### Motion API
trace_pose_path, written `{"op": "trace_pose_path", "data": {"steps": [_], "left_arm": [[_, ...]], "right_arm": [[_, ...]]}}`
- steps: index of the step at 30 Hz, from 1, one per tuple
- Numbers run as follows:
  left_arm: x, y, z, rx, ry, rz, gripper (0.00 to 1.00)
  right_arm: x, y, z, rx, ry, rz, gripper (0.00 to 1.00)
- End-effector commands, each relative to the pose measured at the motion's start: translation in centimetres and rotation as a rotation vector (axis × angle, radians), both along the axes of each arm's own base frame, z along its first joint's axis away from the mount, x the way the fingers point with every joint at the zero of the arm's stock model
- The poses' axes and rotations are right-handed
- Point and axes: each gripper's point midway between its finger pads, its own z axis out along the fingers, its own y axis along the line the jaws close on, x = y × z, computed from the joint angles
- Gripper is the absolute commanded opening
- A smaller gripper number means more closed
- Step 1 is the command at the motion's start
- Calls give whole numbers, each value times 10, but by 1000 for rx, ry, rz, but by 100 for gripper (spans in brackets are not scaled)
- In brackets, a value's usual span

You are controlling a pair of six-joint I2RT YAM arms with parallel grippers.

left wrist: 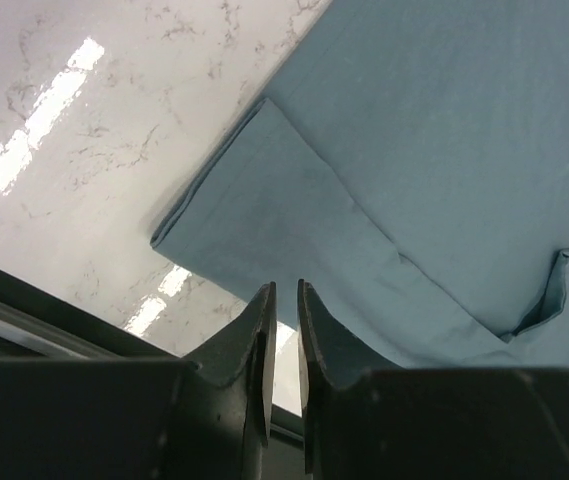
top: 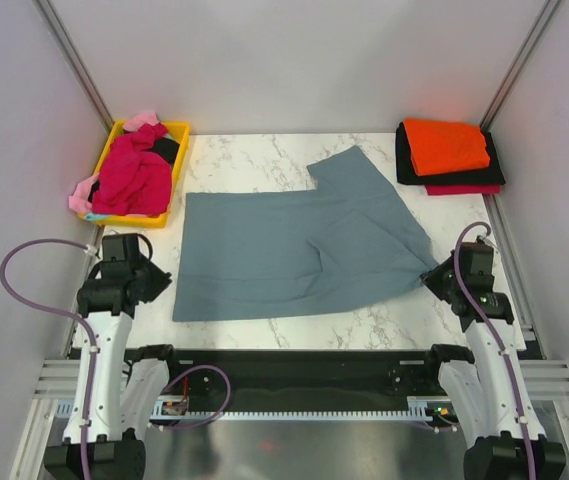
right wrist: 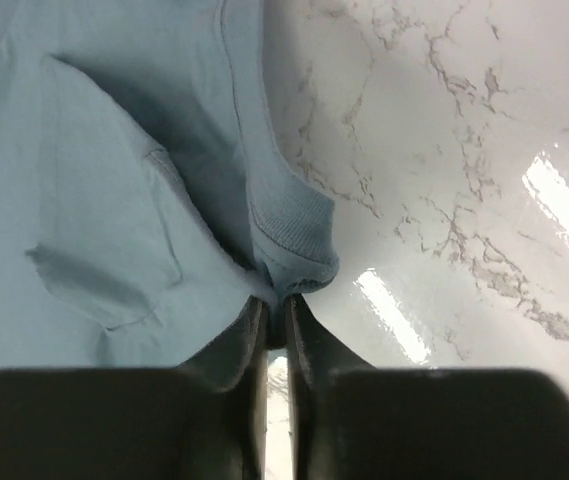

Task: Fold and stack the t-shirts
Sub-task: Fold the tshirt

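Observation:
The large slate blue-grey t-shirt lies spread on the marble table, with a sleeve pointing to the back. My right gripper is shut on its right edge; the right wrist view shows the jaws pinching the cloth beside the ribbed collar. My left gripper hovers by the shirt's near left corner. Its jaws are nearly closed with nothing between them. A folded stack at the back right has an orange shirt on a black one and a red one.
A yellow tray at the back left holds a crumpled magenta shirt, a pink one hanging over its edge, and a black piece. Walls close in both sides. The table's near edge runs on the near side of both grippers.

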Motion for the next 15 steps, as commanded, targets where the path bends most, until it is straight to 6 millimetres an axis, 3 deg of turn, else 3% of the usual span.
{"op": "trace_pose_path", "data": {"steps": [1, 2, 3, 4, 5, 7, 10, 12, 13, 14, 15], "left_arm": [[-10, -5, 15, -12, -20, -31, 21], [-10, -7, 19, -16, -37, -47, 23], [-9, -8, 23, -5, -50, -72, 36], [-6, -8, 33, 7, -83, -88, 43], [0, -15, 42, -11, -123, -140, 54], [7, -19, 56, 17, -169, -227, 57], [17, -19, 60, 68, -184, -308, 59], [24, -17, 58, 94, -184, -350, 60], [26, -18, 57, 99, -186, -363, 59], [29, -23, 58, 84, -202, -390, 59], [34, -25, 59, 83, -218, -416, 59]], "right_arm": [[-11, -4, 7, 12, 2, -61, 16], [-13, -4, 8, 11, 4, -63, 53], [-17, -6, 8, 3, 12, -76, 75], [-18, -8, 12, -6, 7, -83, 98], [-21, -11, 14, -18, 12, -94, 98], [-20, -16, 22, -31, -8, -126, 98], [-14, -18, 39, -29, -54, -141, 98], [9, -9, 61, -8, -173, -74, 98], [20, 8, 67, 21, -217, 38, 98], [44, 13, 73, 28, -249, 94, 98], [56, 18, 73, 23, -237, 138, 98]]}}
